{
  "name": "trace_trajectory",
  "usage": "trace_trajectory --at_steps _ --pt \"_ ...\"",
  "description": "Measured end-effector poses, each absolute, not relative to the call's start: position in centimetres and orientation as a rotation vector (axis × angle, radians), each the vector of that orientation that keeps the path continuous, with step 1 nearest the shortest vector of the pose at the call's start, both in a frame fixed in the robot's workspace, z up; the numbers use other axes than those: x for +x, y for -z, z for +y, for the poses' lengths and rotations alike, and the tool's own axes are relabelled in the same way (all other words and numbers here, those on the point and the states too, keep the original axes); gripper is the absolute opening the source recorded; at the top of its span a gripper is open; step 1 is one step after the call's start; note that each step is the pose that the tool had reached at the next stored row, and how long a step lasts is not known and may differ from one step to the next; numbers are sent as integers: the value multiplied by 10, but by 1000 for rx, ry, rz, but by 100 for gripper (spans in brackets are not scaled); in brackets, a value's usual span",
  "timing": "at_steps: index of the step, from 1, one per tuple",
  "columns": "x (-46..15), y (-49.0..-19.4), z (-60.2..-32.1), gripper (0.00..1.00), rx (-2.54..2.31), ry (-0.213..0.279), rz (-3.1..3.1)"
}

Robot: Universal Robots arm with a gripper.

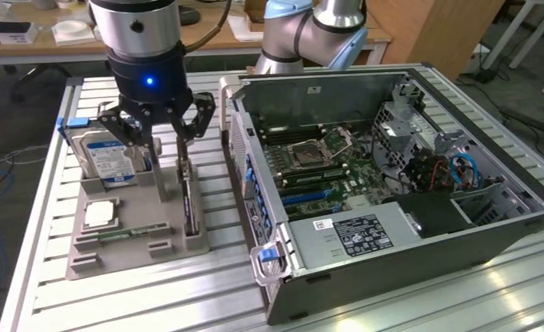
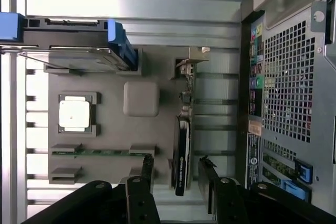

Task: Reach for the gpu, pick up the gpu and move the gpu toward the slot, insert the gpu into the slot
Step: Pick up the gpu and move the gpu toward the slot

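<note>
1. Black fingers (image 2: 148, 174) of the end effector (image 2: 178, 170) sit closest to my wrist camera, spread wide and gripping nothing
2. Between those fingers I see the gpu (image 2: 181, 150), standing on its long edge in a grey holder (image 2: 110, 129); a gap shows on each side of the card, so nothing is touching it
3. On the wrist view the card's metal bracket (image 2: 188, 64) is at the end away from the fingers
4. From the exterior view, the end effector (image 1: 161, 142) hangs over the holder (image 1: 138, 242), just above the far end of the gpu (image 1: 189, 204), with a blue light (image 1: 148, 81) glowing on the wrist
5. Sharing the holder, a hard drive (image 1: 106, 160) with a blue label stands upright towards the exterior view's left of the card; I see it edge-on from the wrist (image 2: 79, 51)
6. Nearer the front of the holder a square processor chip (image 1: 100, 213) lies flat (image 2: 74, 114), and a slim memory stick (image 1: 124, 234) rests on edge just beside it (image 2: 100, 152)
7. To the exterior view's right, just beside the holder, an open computer case (image 1: 420, 235) lies on its side on the slatted metal table (image 1: 493, 304); its perforated rear panel fills one side of my wrist picture (image 2: 294, 103)
8. Inside the case I can make out the green motherboard (image 1: 337, 169) and a blue slot (image 1: 302, 198), well apart from the card
</note>
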State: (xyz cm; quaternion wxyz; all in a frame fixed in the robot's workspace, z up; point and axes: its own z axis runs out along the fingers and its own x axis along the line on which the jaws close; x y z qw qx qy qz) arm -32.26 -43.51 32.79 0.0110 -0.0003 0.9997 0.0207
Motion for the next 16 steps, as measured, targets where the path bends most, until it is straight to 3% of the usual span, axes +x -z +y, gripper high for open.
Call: trace_trajectory --at_steps 16 --pt "-311 -299 -436 47 0 -64 3115"
